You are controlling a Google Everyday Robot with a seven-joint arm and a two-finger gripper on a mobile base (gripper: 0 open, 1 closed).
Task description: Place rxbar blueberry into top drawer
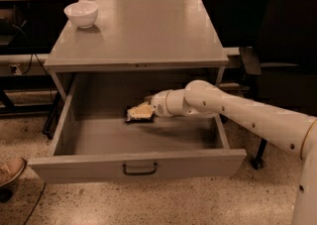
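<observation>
The top drawer of the grey cabinet is pulled wide open, with its dark pull handle at the front. My gripper reaches in from the right and sits inside the drawer, left of its middle and toward the back. Its tan fingers are open over the rxbar blueberry, a small dark flat bar. The bar is low, at or just above the drawer floor. Most of the bar is hidden under the fingers.
A white bowl stands on the cabinet top at the back left. A dark office chair stands to the right of the cabinet. A shoe shows on the floor at the left.
</observation>
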